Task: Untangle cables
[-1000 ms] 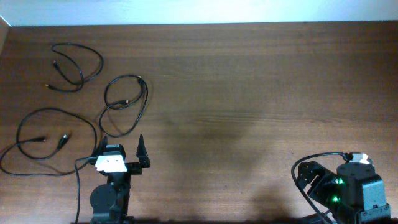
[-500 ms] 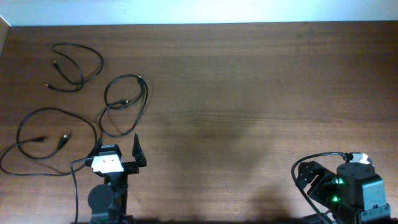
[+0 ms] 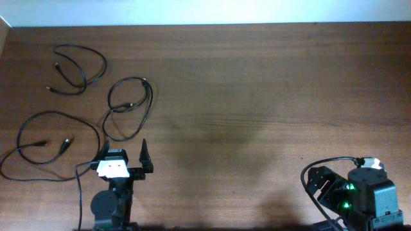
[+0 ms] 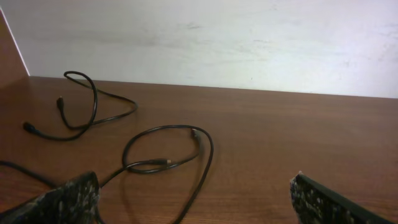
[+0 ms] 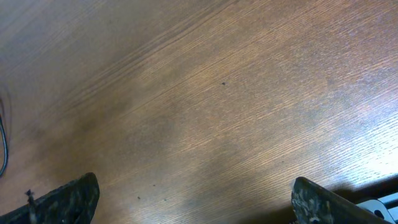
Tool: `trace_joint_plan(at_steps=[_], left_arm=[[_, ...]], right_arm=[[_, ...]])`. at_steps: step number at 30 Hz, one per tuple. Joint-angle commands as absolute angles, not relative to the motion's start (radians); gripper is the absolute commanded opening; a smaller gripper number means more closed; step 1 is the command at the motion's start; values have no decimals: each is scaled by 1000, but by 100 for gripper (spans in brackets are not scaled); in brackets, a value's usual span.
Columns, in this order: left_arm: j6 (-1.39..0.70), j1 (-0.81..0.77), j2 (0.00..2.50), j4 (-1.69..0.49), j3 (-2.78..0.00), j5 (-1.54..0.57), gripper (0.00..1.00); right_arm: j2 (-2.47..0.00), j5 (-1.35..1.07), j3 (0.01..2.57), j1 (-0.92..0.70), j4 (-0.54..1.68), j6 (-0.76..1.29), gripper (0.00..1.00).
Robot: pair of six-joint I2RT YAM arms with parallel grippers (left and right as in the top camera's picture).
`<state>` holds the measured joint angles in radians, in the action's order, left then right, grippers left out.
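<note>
Brown wooden bench (image 3: 270, 77): three cables (image 3: 126, 107) lie apart at its left, seemingly untangled. My left gripper (image 3: 125, 157) hovers near them, fingers wide, ready to grasp; right gripper (image 5: 193, 186) parked clear, fingers wide too.

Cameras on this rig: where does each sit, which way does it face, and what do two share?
Overhead: above the table, looking straight down; shows three cables, the left gripper and the folded right arm.
Left wrist: low, facing the back wall; own fingers in bottom corners.
Right wrist: angled down at the table; own fingers in bottom corners.
Shared: overhead and left wrist both show the middle cable and far cable.
</note>
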<state>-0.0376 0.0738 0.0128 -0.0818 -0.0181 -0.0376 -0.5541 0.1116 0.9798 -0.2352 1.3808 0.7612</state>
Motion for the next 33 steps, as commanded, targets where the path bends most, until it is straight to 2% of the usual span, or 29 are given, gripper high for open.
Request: trace_joint_plan(at_steps=[1,11,16,17,19,21,22,24,27,33], left_arm=[[-15,79,5,-76,-9,-57,99],[-15,79,5,-76,-9,-57,99],[-15,79,5,-76,-9,-57,99],[-15,79,5,-76,-9,-57,99],[-15,79,5,-76,-9,-57,99],[-15,79,5,-76,-9,-57,99],[-15,79,5,-77,-9,-57,99],[-15,79,5,-76,-9,-57,99],[-15,79,5,-76,-9,-57,99],[-15,79,5,-76,-9,-57,99]], right_arm=[[-551,117,987,-234,1379,768,98],[-551,117,986,-236,1379,768,99],[-359,162,986,-234,1365,768,98],[-287,200,975,-234,1304,763,98],[-156,169,909,-190,1136,585,98],[-33,12,746,-80,851,301,99],[-4,-98,641,-12,701,230,98],[-4,-262,409,107,391,226,99],[-4,-270,138,99,91,224,98],[-4,-37,6,-3,77,163,99]])
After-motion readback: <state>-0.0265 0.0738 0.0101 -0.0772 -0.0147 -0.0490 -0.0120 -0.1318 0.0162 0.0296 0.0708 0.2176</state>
